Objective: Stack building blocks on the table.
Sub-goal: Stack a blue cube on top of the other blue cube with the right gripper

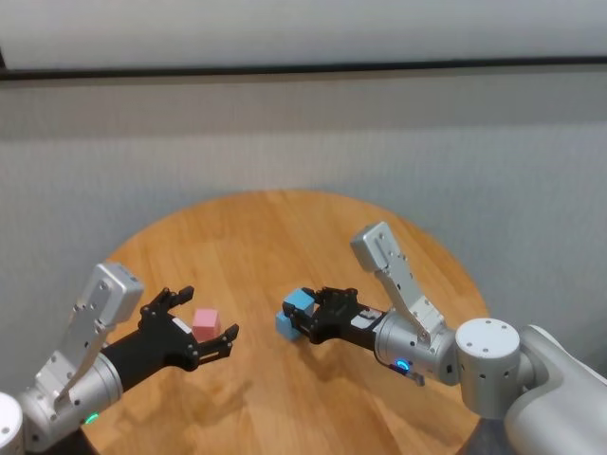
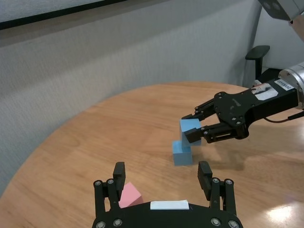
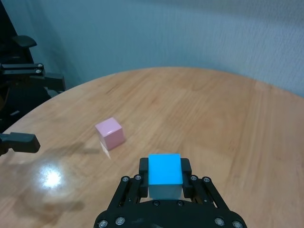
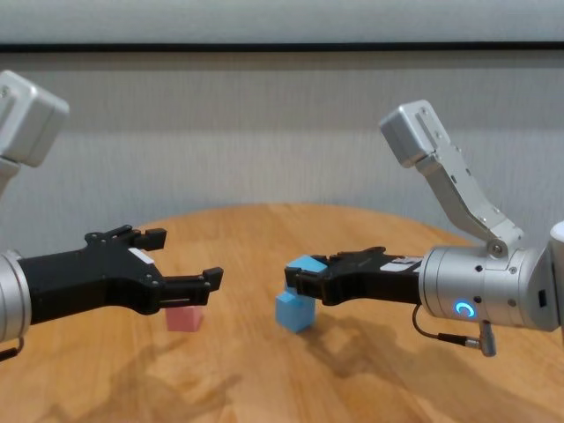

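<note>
Right gripper (image 1: 305, 313) clamps 1 blue cube (image 1: 300, 302) atop the second blue cube (image 1: 285, 324), mid-table (image 1: 285, 227).
We note the upper cube sits offset on the lower. Left gripper (image 1: 201, 324) hovers with fingers spread around the pink cube (image 1: 206, 322), not touching it.

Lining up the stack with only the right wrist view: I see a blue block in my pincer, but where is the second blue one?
Observer: The lower blue block stands on the table, just beneath the held blue block in the right pincer.
Operator: Squared up?
Observer: No. In the left wrist view the held one sits shifted sideways and overhangs.
Operator: Left arm in the way?
Observer: No. The left pincer is open at the pink block, apart from the blue pair.
</note>
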You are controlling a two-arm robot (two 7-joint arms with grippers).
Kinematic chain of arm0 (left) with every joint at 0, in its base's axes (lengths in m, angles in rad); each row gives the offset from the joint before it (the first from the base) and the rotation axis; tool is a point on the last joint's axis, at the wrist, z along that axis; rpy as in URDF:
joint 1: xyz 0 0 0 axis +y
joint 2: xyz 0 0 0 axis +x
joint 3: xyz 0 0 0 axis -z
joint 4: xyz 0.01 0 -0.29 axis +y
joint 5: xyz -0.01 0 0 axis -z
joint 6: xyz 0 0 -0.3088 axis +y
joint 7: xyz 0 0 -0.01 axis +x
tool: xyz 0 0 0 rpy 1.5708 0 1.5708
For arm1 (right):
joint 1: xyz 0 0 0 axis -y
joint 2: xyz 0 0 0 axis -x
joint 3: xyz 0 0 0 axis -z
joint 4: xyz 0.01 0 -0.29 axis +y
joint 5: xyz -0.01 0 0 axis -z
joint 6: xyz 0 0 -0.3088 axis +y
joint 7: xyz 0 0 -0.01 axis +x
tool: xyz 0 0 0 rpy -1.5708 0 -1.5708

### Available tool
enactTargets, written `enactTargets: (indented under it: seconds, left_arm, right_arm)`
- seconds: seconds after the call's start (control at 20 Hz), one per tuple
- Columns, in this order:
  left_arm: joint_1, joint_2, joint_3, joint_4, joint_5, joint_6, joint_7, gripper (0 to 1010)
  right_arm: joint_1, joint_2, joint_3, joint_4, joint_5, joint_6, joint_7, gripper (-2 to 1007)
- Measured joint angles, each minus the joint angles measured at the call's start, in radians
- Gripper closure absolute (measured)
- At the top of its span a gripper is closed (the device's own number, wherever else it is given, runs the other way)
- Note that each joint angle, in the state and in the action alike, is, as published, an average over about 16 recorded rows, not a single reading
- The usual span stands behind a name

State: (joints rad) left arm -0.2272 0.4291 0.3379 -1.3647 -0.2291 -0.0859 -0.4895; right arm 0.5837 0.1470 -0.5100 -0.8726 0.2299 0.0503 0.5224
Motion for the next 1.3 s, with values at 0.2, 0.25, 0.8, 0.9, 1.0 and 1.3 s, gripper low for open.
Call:
enactTargets:
  seconds: [0.2, 0.25, 0.8, 0.9, 1.0, 1.3]
  left_arm:
    - [0.0, 0.0, 0.0, 0.0, 0.0, 0.0, 0.0, 8]
    - [0.0, 0.0, 0.0, 0.0, 0.0, 0.0, 0.0, 8]
    - [0.0, 0.0, 0.0, 0.0, 0.0, 0.0, 0.0, 8]
    - [0.0, 0.0, 0.0, 0.0, 0.0, 0.0, 0.0, 8]
    - [0.0, 0.0, 0.0, 0.0, 0.0, 0.0, 0.0, 8]
    - [0.0, 0.0, 0.0, 0.0, 0.0, 0.0, 0.0, 8]
  right_arm:
    - [0.001, 0.001, -0.001, 0.002, -0.002, 0.005, 0.003, 635]
    - [0.001, 0.001, -0.001, 0.003, -0.002, 0.006, 0.004, 635]
    - [0.017, -0.002, -0.01, 0.016, -0.01, 0.021, 0.016, 635]
    - [0.021, -0.004, -0.011, 0.021, -0.011, 0.023, 0.017, 635]
    - [0.025, -0.006, -0.012, 0.027, -0.012, 0.024, 0.019, 635]
    - [0.038, -0.017, -0.013, 0.048, -0.012, 0.022, 0.02, 635]
